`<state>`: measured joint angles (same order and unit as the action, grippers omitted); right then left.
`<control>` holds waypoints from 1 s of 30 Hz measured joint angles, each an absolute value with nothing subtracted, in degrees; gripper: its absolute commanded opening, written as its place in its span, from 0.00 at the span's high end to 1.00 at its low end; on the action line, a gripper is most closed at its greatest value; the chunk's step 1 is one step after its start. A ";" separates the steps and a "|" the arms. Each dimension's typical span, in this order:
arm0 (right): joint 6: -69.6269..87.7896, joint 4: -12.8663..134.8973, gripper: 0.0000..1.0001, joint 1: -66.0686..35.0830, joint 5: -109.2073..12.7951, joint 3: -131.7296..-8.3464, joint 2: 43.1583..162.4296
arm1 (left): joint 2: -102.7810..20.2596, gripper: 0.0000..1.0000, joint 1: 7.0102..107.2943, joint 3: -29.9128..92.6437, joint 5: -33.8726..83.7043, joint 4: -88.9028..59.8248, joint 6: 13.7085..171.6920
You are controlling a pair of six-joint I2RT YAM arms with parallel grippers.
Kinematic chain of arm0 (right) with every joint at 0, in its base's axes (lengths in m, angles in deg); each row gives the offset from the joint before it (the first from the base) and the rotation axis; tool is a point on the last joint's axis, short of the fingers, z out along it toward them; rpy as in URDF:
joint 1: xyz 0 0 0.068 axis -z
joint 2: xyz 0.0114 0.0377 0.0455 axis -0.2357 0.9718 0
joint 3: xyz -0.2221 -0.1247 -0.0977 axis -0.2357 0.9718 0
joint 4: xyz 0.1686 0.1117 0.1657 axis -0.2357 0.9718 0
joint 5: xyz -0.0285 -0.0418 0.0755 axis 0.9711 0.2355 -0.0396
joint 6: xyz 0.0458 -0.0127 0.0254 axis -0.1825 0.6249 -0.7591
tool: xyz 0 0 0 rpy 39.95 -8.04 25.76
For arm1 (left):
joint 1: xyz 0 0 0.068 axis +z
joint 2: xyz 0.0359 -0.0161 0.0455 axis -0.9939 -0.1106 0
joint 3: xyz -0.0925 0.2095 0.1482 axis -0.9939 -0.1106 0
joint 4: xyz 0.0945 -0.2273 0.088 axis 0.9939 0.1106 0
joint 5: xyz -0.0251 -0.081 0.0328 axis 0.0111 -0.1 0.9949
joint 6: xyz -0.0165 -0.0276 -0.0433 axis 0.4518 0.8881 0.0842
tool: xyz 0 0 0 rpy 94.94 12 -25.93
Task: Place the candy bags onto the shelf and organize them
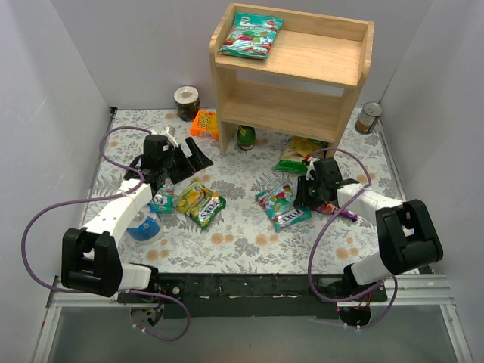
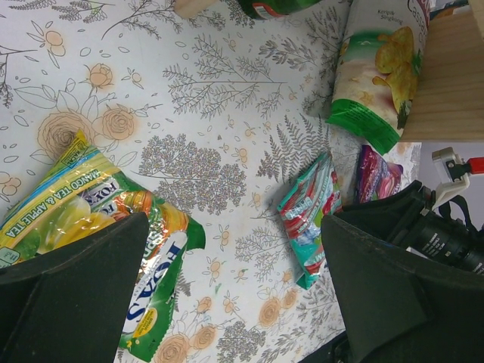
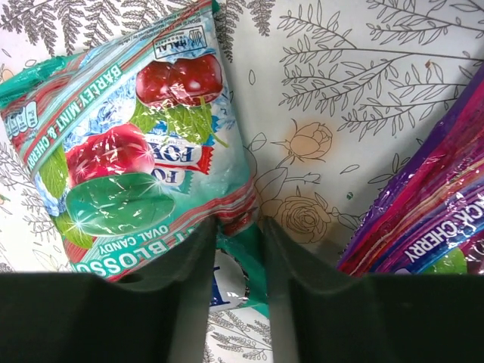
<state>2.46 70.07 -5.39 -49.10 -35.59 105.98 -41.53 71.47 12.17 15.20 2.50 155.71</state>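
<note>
Light natural-wood two-tier shelf (image 1: 321, 59): upright at the far side of the floral tablecloth (image 1: 242, 242).
Top tier: one teal glossy candy bag with cherry picture (image 1: 251, 35) lies flat at the left end, inside the rim.
Right gripper (image 3: 234, 227): fingers drawn narrow, pinching the near edge of a second teal FOX'S bag (image 3: 128, 144), which lies on the cloth in front of the shelf.
Purple-magenta glossy candy bag (image 3: 431, 219): on the cloth just beside the right gripper, apart from the pinched bag.
Left gripper (image 2: 234, 249): jaws wide, holding nothing, above the cloth.
Yellow-green FOX'S candy bag (image 2: 83, 204): flat on the cloth, partly hidden behind one left finger.
Large green-and-yellow snack bag (image 2: 378, 76): on the cloth by the shelf's foot.
</note>
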 measured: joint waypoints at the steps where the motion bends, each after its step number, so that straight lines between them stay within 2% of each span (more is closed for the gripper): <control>1: 2.40 69.74 0.79 -5.22 -49.34 -35.40 106.09 | -41.53 0.02 71.47 12.17 15.20 2.50 155.73; 3: 2.36 69.13 0.90 -5.02 -49.71 -34.85 106.11 | -41.53 0.02 71.47 12.17 15.22 2.48 155.75; 6: 2.12 68.47 0.99 -4.76 -50.19 -34.68 106.09 | -41.53 0.02 71.47 12.17 15.20 2.48 155.77; 15: 1.96 69.02 0.99 -4.69 -51.50 -34.65 104.93 | -41.53 0.02 71.47 12.17 15.20 2.48 155.93; 22: 1.96 71.34 0.99 -4.71 -55.29 -34.96 96.43 | -41.53 0.02 71.47 12.17 15.13 2.35 155.93; 30: 1.44 74.42 0.99 -5.15 -61.10 -40.77 90.25 | -41.53 0.02 71.47 12.17 15.05 2.07 155.93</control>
